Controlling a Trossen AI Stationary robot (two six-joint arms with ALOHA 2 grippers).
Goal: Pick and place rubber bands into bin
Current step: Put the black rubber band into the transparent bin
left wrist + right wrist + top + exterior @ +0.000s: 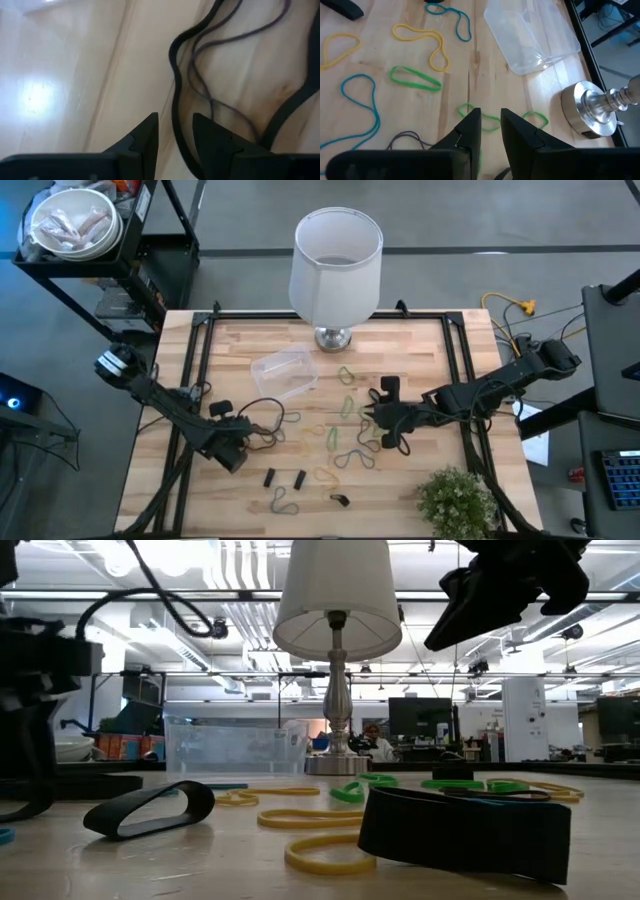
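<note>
Your left gripper sits low at the lower left of the overhead frame, its fingers a narrow gap apart astride a thin black band that does not look pinched. Your right gripper hovers right of centre, fingers also narrowly parted and empty, above a green band. The clear bin stands just left of the lamp base; it looks empty, though its clear walls make that hard to judge. Rubber bands lie scattered across the middle of the table.

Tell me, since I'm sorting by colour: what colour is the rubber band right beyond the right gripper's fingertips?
Green; the rubber band shows best in the right wrist view.
</note>
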